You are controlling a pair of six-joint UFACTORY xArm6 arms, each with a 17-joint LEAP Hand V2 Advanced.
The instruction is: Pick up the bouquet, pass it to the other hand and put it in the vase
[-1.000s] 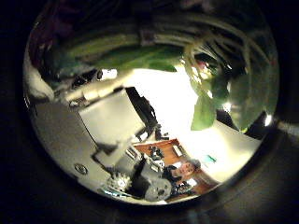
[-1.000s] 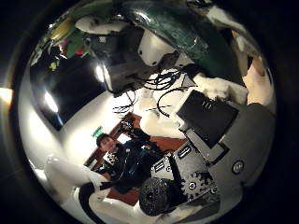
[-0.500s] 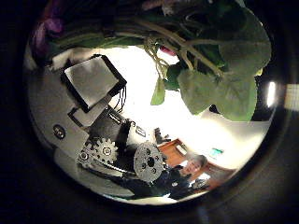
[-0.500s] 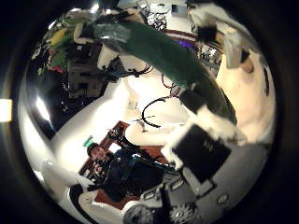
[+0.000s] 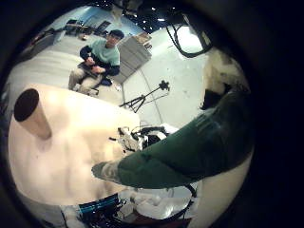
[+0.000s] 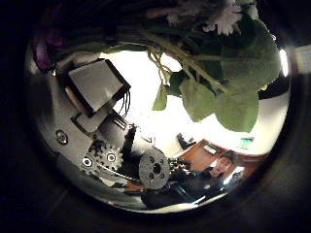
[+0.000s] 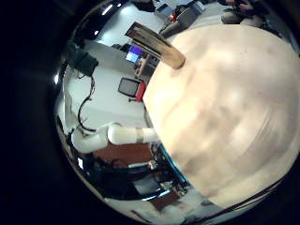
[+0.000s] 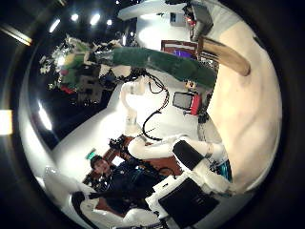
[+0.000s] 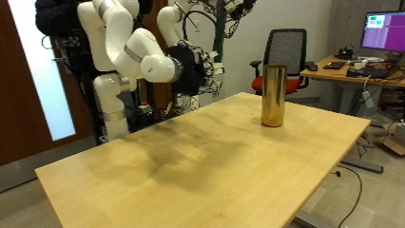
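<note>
The tall gold vase stands upright at the far end of the wooden table. Both arms hang at the table's back edge, with a dark hand above it. In the left little finger side palm view the bouquet's green-wrapped stems cross close to the palm, and my left hand's fingers curl round them. Its leaves and stems fill the left thumb side palm view. In the right thumb side palm view the bouquet is away from my right hand, which is open and holds nothing. The vase shows beyond it.
An office chair and a desk with a monitor stand behind the table's far end. The vase and table top show in the left little finger side palm view. The vase also shows in the right little finger side palm view.
The green stems lay close between my right hand's fingers; now they are farther from that palm. The left hand has kept the bouquet's stems and leaves close.
</note>
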